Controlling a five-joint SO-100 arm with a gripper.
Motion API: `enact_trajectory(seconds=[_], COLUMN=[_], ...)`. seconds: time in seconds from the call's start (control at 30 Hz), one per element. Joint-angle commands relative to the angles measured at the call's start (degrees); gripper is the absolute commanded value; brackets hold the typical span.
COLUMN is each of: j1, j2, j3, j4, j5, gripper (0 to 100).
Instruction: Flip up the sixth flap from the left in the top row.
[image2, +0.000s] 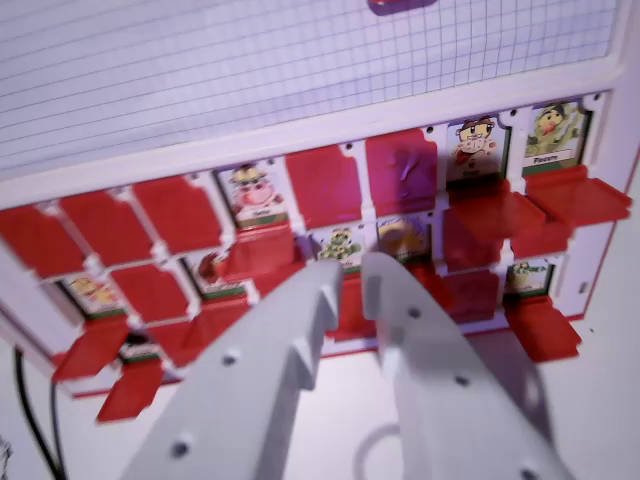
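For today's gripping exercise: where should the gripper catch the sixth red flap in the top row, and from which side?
Catch the sixth flap at its upper edge, from above. It lies flat against the board, so only that free edge offers purchase. The gripper sits below it, jaws slightly apart.

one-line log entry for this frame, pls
phase: retreat | tool: open, holding nothing, low over board | top row: sixth flap shows red, as do first three and fifth; fourth, seventh, eighth show cards | contact: none seen
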Motion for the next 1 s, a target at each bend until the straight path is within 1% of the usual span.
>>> enact_trajectory(seconds=[0.0,0.17,0.3,0.57,0.73,0.97], j1=[-1.3,-2.6,-4.0,-6.3,-6.7,-6.4], j2=[15.6,23.9,31.1,43.9,50.5,57.7], j3=[3.2,10.4,17.5,29.2,35.3,41.2], j4=[0.1,-0.3,-2.6,-3.6,-3.6,-3.6], j5=[-0.9,-1.7,-2.5,-2.7,-3.3,-4.0], gripper=[2,2,2,2,2,2])
